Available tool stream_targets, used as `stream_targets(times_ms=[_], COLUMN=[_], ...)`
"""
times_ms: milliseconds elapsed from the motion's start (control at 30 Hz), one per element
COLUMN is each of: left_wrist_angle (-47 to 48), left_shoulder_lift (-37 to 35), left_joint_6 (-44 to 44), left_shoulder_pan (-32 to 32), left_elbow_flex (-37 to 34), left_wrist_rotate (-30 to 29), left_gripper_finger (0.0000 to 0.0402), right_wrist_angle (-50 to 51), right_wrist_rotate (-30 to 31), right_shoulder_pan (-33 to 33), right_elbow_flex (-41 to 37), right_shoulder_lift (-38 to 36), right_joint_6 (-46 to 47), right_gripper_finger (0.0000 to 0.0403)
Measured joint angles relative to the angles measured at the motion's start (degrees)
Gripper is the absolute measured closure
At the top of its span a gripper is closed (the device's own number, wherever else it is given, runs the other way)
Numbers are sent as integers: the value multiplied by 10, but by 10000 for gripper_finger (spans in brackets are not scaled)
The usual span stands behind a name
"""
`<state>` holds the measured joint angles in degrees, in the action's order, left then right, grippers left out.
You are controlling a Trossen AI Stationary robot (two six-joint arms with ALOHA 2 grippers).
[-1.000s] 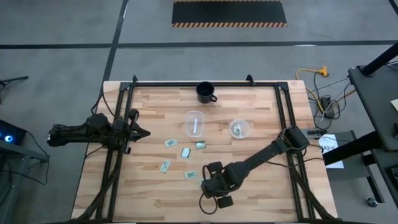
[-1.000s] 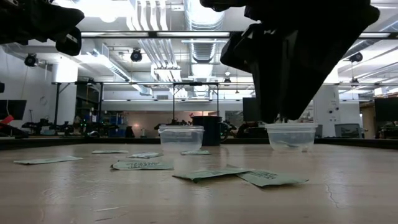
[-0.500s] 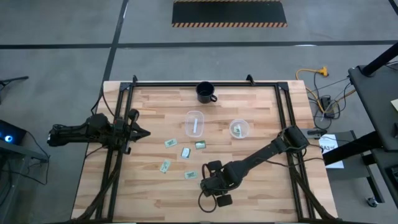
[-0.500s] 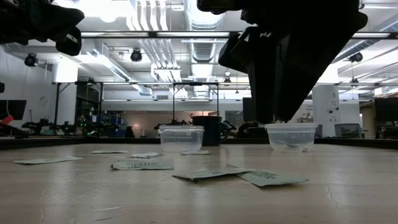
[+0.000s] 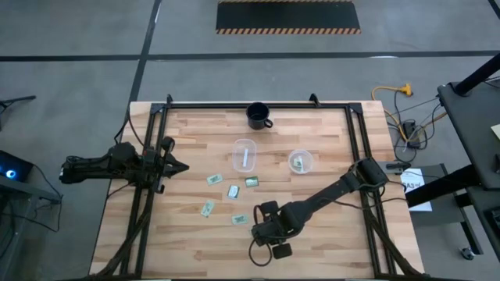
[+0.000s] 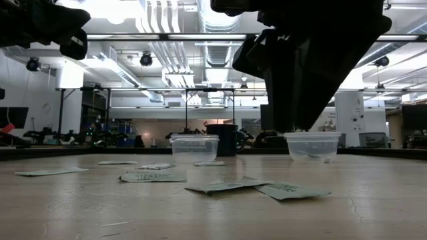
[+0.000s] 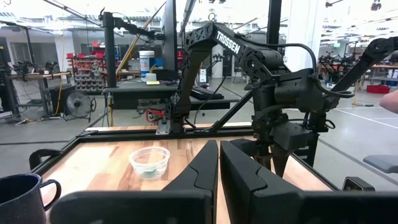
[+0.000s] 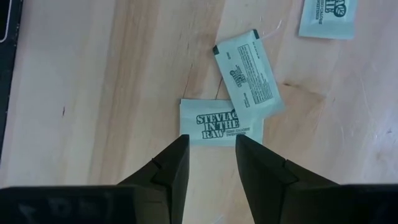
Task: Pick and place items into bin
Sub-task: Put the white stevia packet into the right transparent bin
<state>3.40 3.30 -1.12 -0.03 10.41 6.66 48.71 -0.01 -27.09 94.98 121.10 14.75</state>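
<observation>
Several small pale green and white packets [image 5: 233,191] lie flat on the wooden table. My right gripper [image 8: 211,144] hangs open above two of them near the table's front and points steeply down. Its fingers stand over the near edge of one printed packet [image 8: 221,123]. A second packet [image 8: 249,74] lies aslant just beyond and overlaps the first one's far corner. In the low view the fingertips [image 6: 293,128] are clear of the table. A clear oblong bin [image 5: 244,154] and a clear round cup [image 5: 301,161] each hold a packet. My left gripper [image 5: 183,166] waits shut at the left edge.
A dark mug [image 5: 258,115] stands at the far edge. A black frame rail [image 5: 148,195] runs along the table's left side and another [image 5: 363,195] along its right. Bare wood lies at the front left and front right.
</observation>
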Motion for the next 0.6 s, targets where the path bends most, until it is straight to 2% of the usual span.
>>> stream_targets(times_ms=[233, 600], left_wrist_angle=[0, 0], left_shoulder_lift=[0, 0], left_joint_6=[0, 0], left_shoulder_pan=[0, 0], left_elbow_flex=[0, 0], left_wrist_rotate=[0, 0], left_gripper_finger=[401, 401], right_wrist_angle=[3, 2], right_wrist_rotate=[0, 0], right_shoulder_pan=[0, 0], right_elbow_flex=[0, 0], right_shoulder_lift=[0, 0], right_joint_6=[-1, 7], right_gripper_finger=[273, 168])
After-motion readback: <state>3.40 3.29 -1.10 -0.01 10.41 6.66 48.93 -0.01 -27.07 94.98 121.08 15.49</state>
